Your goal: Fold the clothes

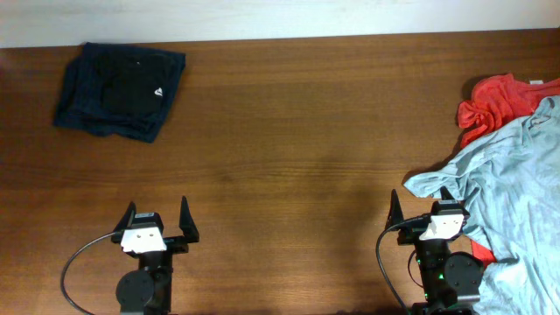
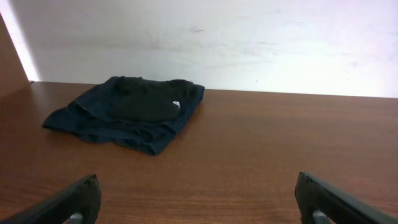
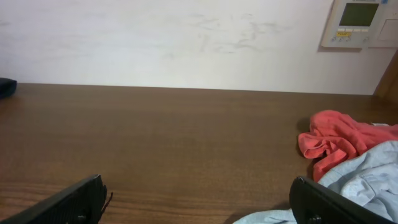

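At the lower left of the overhead view, the left gripper (image 1: pixel 157 210) has two black pointed fingers (image 1: pixel 185 219), a white block (image 1: pixel 143 234) between them and a thin black cable (image 1: pixel 74 262). The right gripper (image 1: pixel 420 206), at the lower right, looks alike, with small green lights (image 1: pixel 442 278).

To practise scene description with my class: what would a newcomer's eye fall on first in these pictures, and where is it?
The crumpled heap at the table's right edge stands out: a pale blue-grey T-shirt with a red T-shirt showing at its far end. Next comes the dark navy garment, neatly folded near the far left corner. At the near edge, the left gripper and right gripper stand open.
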`<state>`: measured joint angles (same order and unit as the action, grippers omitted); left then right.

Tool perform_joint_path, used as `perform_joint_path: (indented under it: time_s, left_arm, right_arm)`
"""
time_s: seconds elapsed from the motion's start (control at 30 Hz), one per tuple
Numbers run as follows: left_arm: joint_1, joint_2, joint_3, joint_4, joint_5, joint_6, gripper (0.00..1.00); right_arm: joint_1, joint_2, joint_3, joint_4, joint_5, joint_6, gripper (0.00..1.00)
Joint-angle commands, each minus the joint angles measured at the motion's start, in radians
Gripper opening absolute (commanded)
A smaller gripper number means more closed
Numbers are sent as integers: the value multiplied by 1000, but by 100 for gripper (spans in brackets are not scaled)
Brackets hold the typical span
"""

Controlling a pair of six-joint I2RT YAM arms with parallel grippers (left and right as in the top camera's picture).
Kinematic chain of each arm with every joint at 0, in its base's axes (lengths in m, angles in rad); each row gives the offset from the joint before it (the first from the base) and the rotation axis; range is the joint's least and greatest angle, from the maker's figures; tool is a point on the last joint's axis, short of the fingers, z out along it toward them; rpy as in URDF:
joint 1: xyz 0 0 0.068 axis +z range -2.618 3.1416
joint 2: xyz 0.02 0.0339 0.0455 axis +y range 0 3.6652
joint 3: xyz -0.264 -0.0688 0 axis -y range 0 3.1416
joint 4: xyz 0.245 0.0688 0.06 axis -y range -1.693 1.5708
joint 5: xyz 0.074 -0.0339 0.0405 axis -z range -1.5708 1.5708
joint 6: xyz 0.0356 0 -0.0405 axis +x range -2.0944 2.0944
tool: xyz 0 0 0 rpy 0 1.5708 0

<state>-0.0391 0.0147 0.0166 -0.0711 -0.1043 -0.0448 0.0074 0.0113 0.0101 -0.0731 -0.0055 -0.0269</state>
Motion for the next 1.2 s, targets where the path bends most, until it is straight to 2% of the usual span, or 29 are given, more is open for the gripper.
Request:
perform_joint_path:
  time_s: [0.0,0.27,0.43,0.6,0.73,0.9,1.03,1.17]
  left_arm:
    - [-2,-9,-8,-1,11,16,99]
    - [-2,-9,-8,-1,11,16,99]
    - [-2,-9,-8,-1,11,16,99]
    - [-2,-9,-8,-1,11,16,99]
    - [-2,-9,-8,-1,11,16,99]
    - [-2,-8,-7,-1,11,16,99]
    - [-2,-6,-7,-1,11,16,99]
    - [-2,-6,-7,-1,11,16,99]
  right_arm:
    - [-3,-2,-5,-6,-10,5,99]
    - [-3,-2,-5,-3,-11,9,99]
    - [-2,-2,8,68,-126,96,99]
    - [-2,2,135,39,-60,191,98]
    - [-2,70,326,-93,24,220,98]
    - [-2,310,604,-239,151,220,99]
    - [-3,606,853,-380,179,219,99]
    - [-3,915,1054,-428,166,219,98]
